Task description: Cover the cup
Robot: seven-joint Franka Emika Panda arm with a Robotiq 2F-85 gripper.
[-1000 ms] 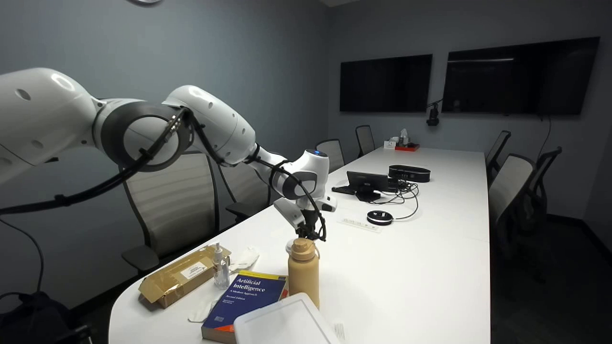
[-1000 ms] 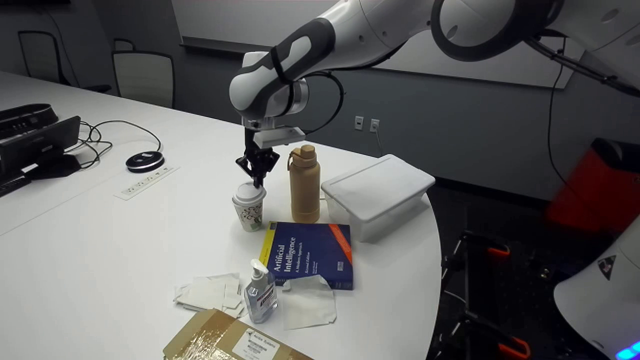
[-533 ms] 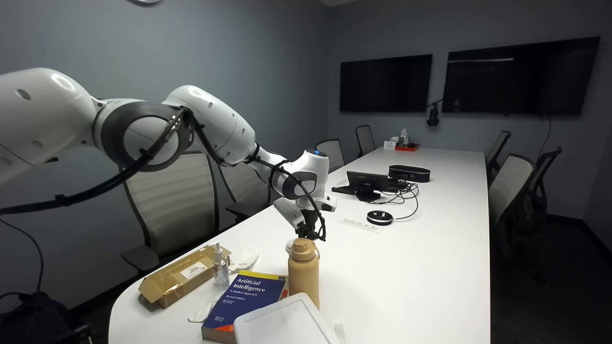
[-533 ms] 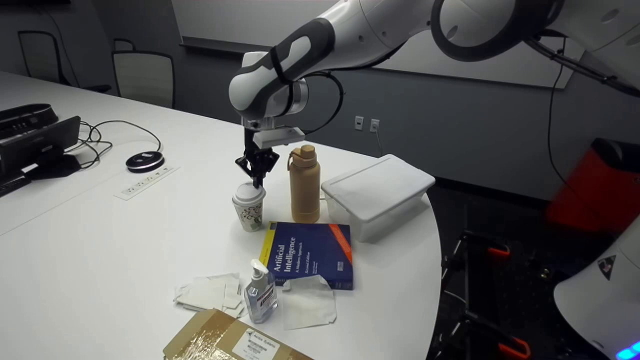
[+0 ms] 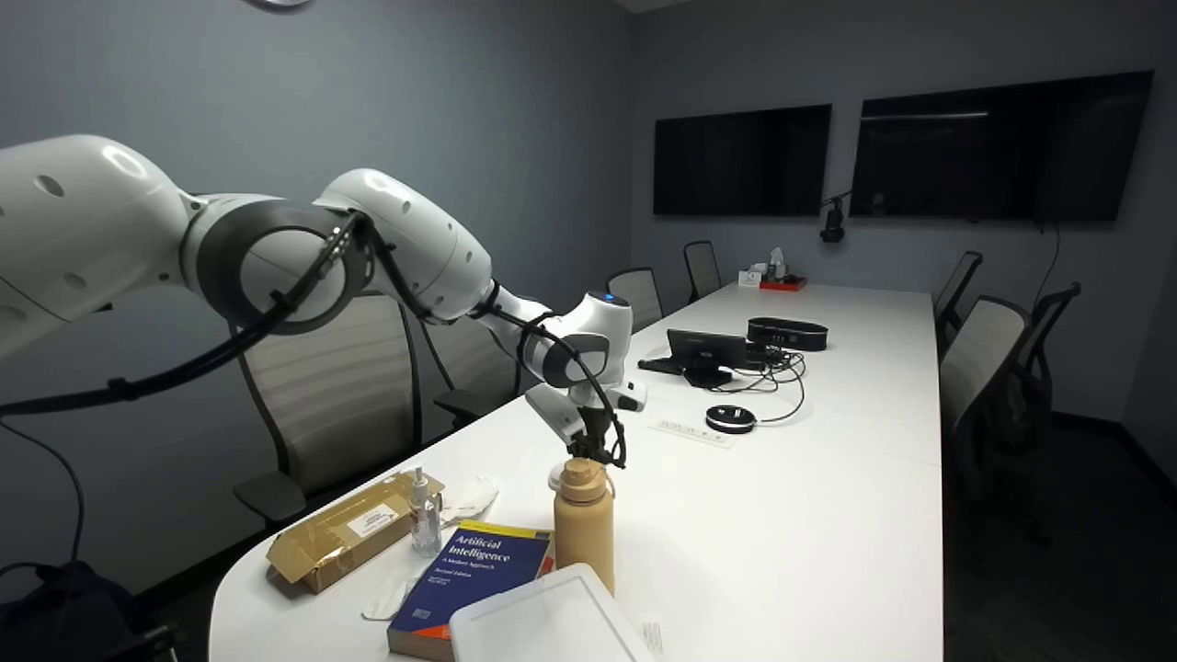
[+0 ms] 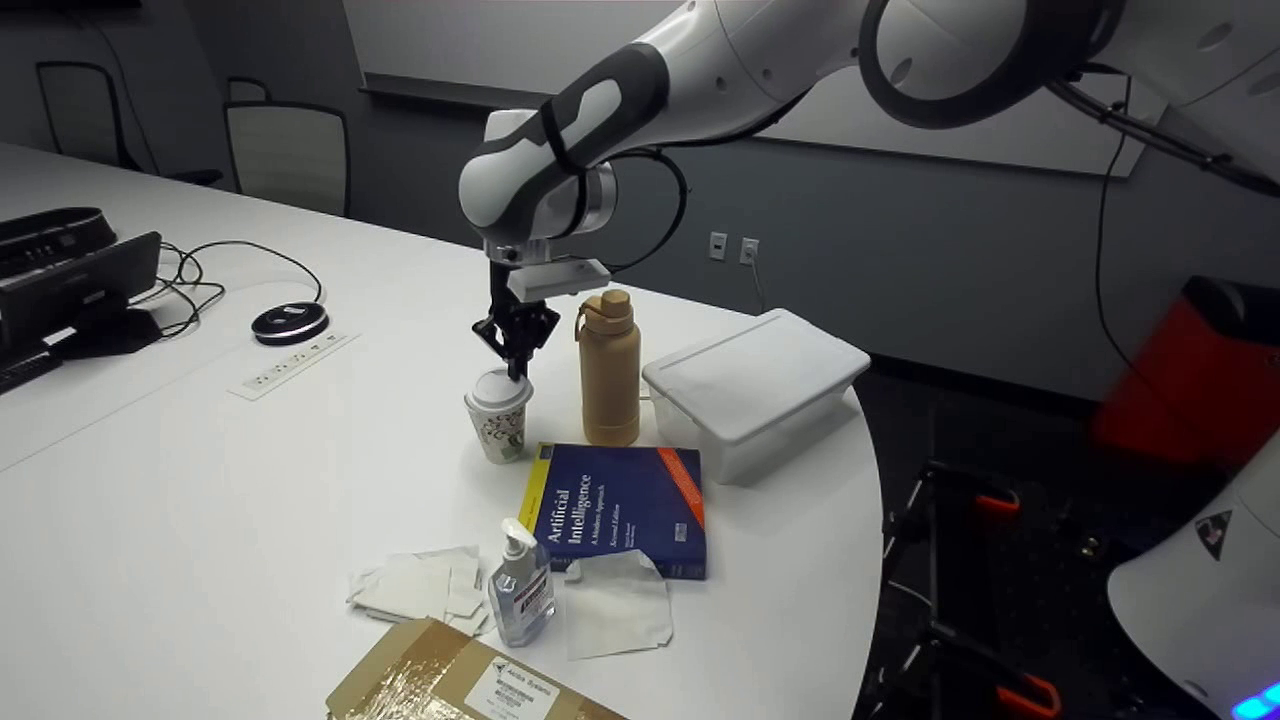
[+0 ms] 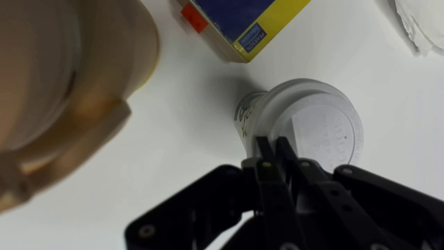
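The black end effector [image 7: 275, 139], tips pressed nearly together, is at the round white plastic lid [image 7: 312, 121] on the patterned paper cup [image 6: 500, 432], left of the tan cylindrical bottle [image 6: 610, 382] in an exterior view. Seating the lid seems in hand; next should come even pressing.

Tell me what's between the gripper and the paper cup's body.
The white lid: it sits on the paper cup, under the gripper, in an exterior view and the wrist view. Gripper contact is unclear.
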